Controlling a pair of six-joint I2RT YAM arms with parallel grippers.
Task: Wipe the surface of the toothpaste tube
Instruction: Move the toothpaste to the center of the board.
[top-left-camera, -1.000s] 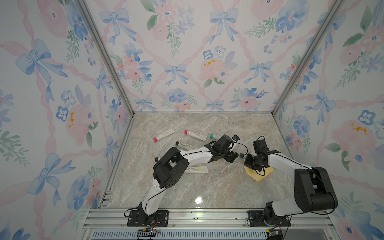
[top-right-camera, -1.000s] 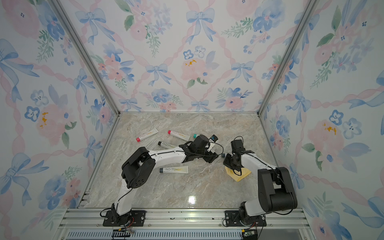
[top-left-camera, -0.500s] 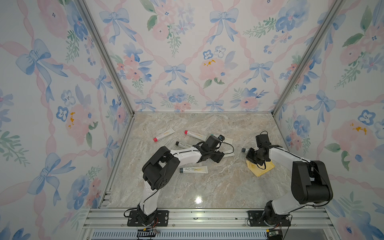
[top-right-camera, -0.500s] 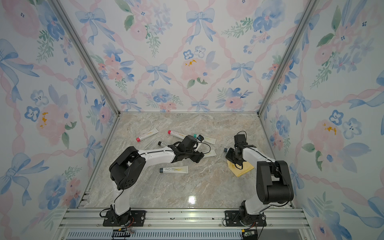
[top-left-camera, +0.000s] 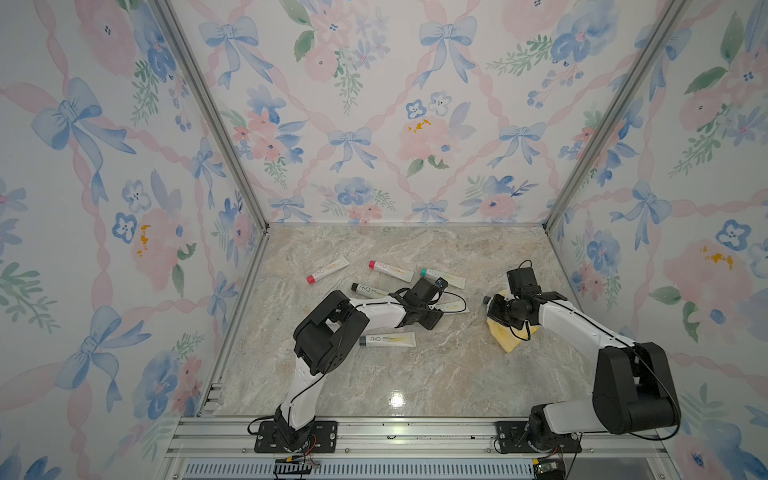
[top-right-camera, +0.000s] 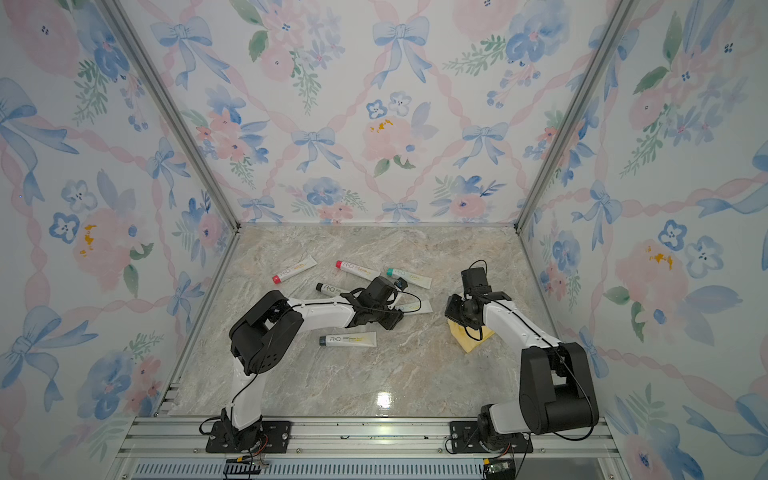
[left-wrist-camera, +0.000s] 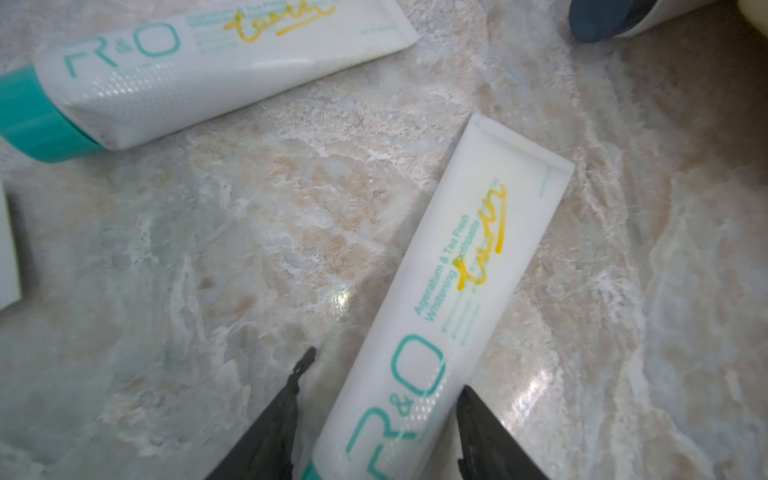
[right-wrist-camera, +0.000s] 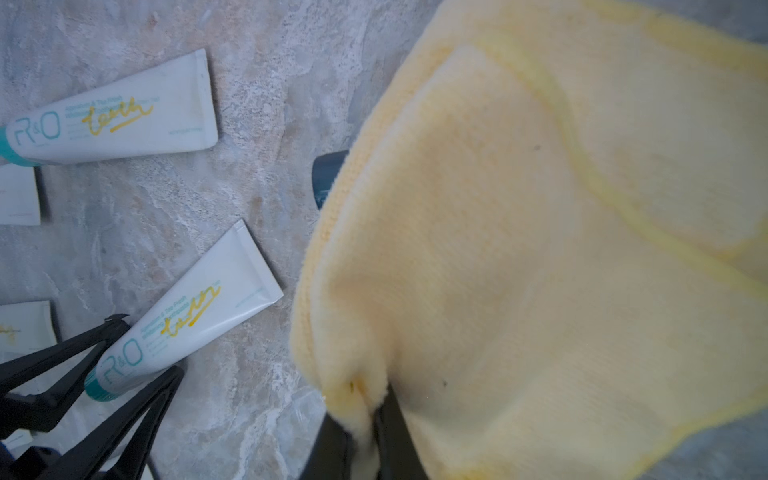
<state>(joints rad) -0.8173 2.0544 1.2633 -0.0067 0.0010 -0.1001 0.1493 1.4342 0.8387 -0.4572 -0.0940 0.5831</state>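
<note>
In both top views, a beige marble-patterned surface (top-left-camera: 395, 374) sits between floral-papered walls. At its middle the left tool (top-left-camera: 436, 314) lies low over a white plastic toothpaste tube with a teal cap (top-left-camera: 455, 306), whose flat end pokes out to the right. Well apart to the right, the right tool (top-left-camera: 494, 309) rests on a crumpled pale yellow cloth (top-left-camera: 511, 338). A second teal-capped white tube (top-left-camera: 442, 277) lies farther back, and a grey-capped white tube (top-left-camera: 386, 340) lies nearer.

In the left wrist view, the toothpaste tube lies flat between two black fingers (left-wrist-camera: 274, 440). One touches its side. The other stands just off it, so the tool is a little over half open.

In the right wrist view, the right tool pinches a fold of the yellow cloth tightly. A dark blue cap (right-wrist-camera: 328, 174) peeks from under the cloth's edge.
</note>
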